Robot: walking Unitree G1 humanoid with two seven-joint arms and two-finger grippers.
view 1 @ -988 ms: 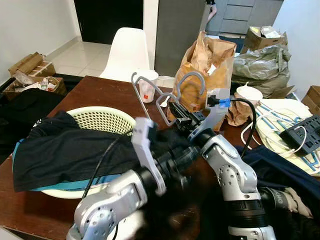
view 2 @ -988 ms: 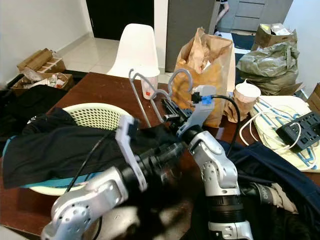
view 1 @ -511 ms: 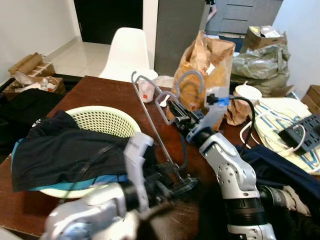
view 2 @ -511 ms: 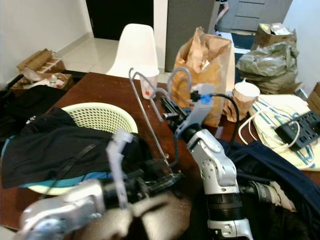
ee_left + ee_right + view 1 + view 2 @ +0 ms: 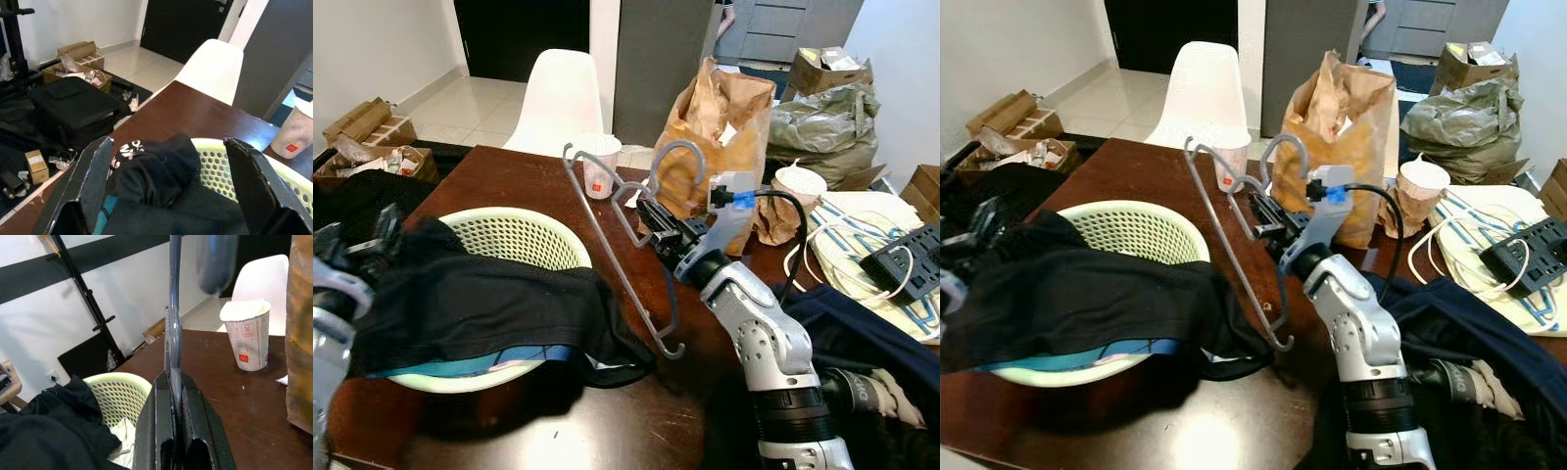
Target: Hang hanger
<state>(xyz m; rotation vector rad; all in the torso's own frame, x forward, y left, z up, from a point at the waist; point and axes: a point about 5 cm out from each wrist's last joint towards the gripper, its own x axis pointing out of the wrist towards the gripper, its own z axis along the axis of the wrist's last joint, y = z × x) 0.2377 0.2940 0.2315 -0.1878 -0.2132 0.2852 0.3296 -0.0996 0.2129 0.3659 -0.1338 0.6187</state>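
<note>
A grey plastic hanger (image 5: 612, 259) slants over the brown table (image 5: 509, 171), its hook (image 5: 680, 155) uppermost near the paper bag and its lower end (image 5: 674, 348) above the tabletop. My right gripper (image 5: 651, 217) is shut on it near the neck; in the right wrist view the fingers (image 5: 159, 396) clamp the grey bar (image 5: 174, 308). My left gripper (image 5: 352, 253) is at the far left, blurred, above the black garment (image 5: 480, 308) that drapes over the pale laundry basket (image 5: 509, 217). In the left wrist view its fingers (image 5: 98, 171) stand wide open over that garment.
A brown paper bag (image 5: 720, 117) and a paper cup (image 5: 599, 166) stand at the table's far side, with a white chair (image 5: 563, 98) behind. To the right lie a second cup (image 5: 800, 181), a power strip (image 5: 911, 259) and dark blue cloth (image 5: 862, 323). Boxes (image 5: 367, 137) sit on the floor at left.
My left arm has swung away from the hanger's lower end at the centre to the far left beside the basket. The right gripper still holds the hanger in much the same place.
</note>
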